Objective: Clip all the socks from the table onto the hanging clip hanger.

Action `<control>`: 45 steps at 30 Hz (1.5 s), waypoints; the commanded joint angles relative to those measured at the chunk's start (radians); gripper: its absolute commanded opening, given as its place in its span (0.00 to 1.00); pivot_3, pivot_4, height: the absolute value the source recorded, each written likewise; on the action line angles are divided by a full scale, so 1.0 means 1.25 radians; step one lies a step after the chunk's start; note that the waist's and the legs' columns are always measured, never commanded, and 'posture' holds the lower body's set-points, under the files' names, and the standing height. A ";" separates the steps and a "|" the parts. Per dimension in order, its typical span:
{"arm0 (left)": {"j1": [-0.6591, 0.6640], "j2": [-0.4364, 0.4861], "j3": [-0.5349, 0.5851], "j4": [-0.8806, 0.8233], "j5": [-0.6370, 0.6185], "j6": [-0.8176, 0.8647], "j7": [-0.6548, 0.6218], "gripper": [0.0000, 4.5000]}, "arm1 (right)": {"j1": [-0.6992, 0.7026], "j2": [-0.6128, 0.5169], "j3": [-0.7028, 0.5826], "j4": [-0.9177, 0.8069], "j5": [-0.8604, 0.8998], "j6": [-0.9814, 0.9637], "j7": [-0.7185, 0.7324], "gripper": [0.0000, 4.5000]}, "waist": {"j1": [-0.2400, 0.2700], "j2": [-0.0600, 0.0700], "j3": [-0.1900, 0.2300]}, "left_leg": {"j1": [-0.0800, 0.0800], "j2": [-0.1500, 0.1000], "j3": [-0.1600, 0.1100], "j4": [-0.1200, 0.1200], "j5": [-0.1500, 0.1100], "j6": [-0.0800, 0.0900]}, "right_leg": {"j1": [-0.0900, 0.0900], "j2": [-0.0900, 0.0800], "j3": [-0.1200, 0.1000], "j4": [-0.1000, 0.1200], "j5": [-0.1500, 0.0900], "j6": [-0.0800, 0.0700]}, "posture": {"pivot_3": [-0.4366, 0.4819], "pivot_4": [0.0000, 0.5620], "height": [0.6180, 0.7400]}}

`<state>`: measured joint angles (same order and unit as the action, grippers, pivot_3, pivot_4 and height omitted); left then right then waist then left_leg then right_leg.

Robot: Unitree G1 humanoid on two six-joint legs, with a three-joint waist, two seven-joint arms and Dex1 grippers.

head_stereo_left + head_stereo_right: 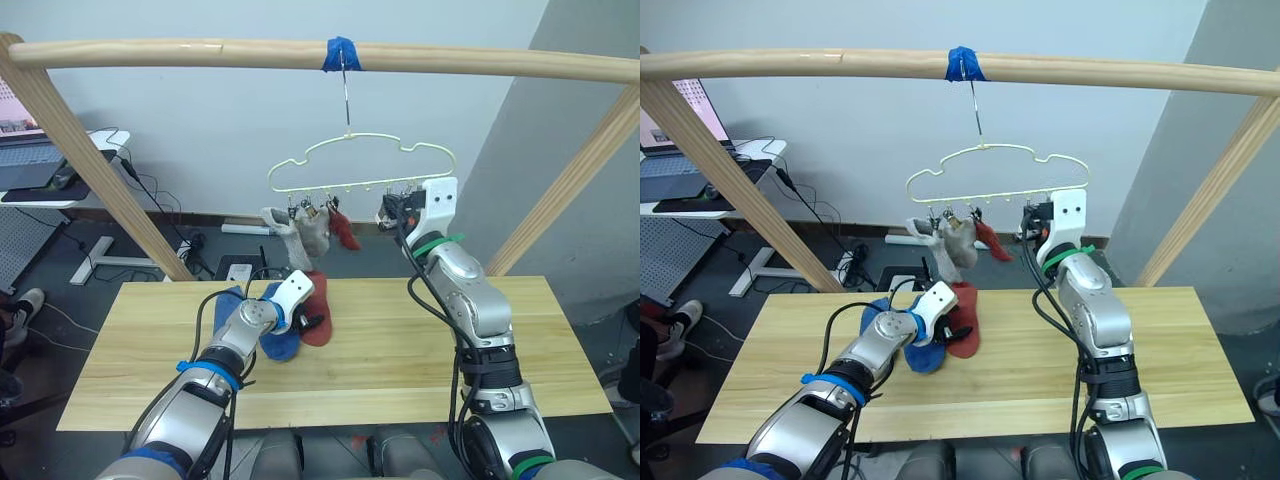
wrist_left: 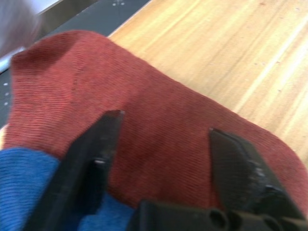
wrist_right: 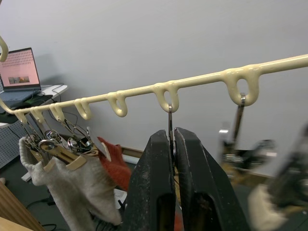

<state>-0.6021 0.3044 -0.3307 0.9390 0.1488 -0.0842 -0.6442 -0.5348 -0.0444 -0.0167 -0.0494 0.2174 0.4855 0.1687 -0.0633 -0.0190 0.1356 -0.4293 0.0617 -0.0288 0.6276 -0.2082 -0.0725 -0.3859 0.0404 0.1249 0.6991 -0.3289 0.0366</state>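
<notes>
Hovering my left claw (image 2: 163,144) wide open over the red sock (image 1: 318,318) on the desk (image 1: 400,360).
Sock is lying right under it, long axis running away from me; right claw (image 3: 173,144) is pinching a hanger clip (image 3: 169,120) shut overhead.

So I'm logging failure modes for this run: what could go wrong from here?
The left gripper is open over the red sock, which overlaps a blue sock; it might grab both together.

The right gripper is shut on a clip of the hanger, which hangs from a single hook, so a pull could swing it and shake the three socks already clipped.
</notes>
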 commanded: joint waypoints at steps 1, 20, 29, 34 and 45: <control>0.013 -0.002 -0.006 0.030 0.020 -0.028 -0.023 0.42 | 0.003 -0.002 -0.006 -0.037 0.004 0.002 -0.006 0.00 | -0.002 0.000 0.000 | 0.000 0.000 0.000 0.000 0.000 0.000 | 0.000 0.000 0.000 0.000 0.000 0.000 | 0.39 0.19 1.00; 0.232 0.149 -0.110 -0.370 0.018 -0.182 -0.367 0.01 | -0.011 0.002 -0.009 -0.010 0.008 -0.006 0.001 0.00 | -0.016 0.001 -0.001 | 0.000 0.000 0.000 0.001 0.000 0.000 | 0.000 0.000 0.000 0.001 0.000 0.000 | 0.43 0.18 1.00; 0.255 0.209 -0.061 -0.489 -0.078 -0.119 -0.464 0.46 | -0.020 -0.005 -0.019 0.010 0.007 -0.016 0.003 0.00 | -0.017 0.001 -0.001 | 0.000 0.001 -0.001 0.000 0.000 0.000 | 0.000 0.000 -0.001 0.001 0.000 0.000 | 0.43 0.18 1.00; 0.252 0.193 0.000 -0.532 -0.126 0.027 -0.408 0.77 | -0.024 -0.010 -0.025 0.016 0.007 -0.022 0.000 0.00 | -0.017 0.001 -0.001 | 0.000 0.001 -0.001 0.001 0.000 0.000 | 0.000 0.000 -0.001 0.002 0.000 0.000 | 0.43 0.18 1.00; 0.233 0.017 0.053 -0.495 -0.124 0.380 -0.147 1.00 | -0.026 -0.013 -0.028 0.021 0.003 -0.029 -0.007 0.00 | -0.019 0.001 -0.001 | 0.000 0.000 -0.003 0.002 0.000 0.001 | 0.000 0.000 -0.002 0.005 0.000 0.000 | 0.41 0.18 1.00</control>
<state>-0.2966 0.3290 -0.2701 0.3439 -0.0151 0.3740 -0.8535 -0.5585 -0.0514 -0.0270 -0.0163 0.2196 0.4653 0.1698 -0.0867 -0.0179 0.1340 -0.4291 0.0621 -0.0333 0.6299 -0.2077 -0.0719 -0.3859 0.0409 0.1222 0.7060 -0.3284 0.0366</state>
